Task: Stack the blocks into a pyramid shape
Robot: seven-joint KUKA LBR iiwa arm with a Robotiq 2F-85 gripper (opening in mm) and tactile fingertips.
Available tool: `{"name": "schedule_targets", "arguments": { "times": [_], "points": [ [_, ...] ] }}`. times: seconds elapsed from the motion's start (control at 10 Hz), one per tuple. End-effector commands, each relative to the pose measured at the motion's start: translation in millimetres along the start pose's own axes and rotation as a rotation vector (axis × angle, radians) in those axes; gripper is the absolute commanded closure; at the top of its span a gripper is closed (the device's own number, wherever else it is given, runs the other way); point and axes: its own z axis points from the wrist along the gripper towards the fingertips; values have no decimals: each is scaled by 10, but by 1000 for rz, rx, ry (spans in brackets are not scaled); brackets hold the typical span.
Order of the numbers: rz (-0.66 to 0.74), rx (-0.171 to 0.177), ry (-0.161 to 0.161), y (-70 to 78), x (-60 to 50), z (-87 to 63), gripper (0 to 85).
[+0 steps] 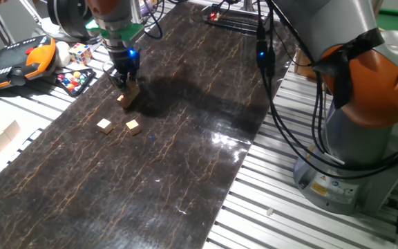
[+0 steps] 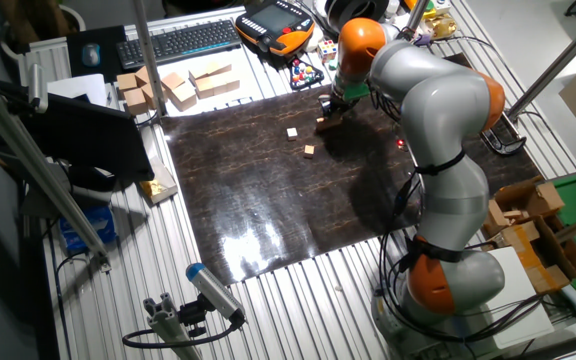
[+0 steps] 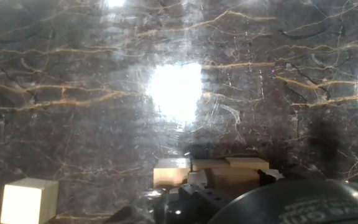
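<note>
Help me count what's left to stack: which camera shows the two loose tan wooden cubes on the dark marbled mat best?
One fixed view: both loose tan wooden cubes sit unobstructed on the dark marbled mat, apart from the gripper. The other fixed view shows them much smaller. The hand view catches only one cube, at the frame's lower left.
</note>
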Motion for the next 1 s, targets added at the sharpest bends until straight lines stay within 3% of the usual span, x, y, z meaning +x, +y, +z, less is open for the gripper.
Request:
{"name": "schedule_targets", "arguments": {
  "times": [0.0,0.5,0.9],
  "points": [
    [-1,1,-2,0,1,-6,367],
    [15,46,-14,-17,98,-175,350],
    [66,21,-8,10,241,-361,377]
  ]
}}
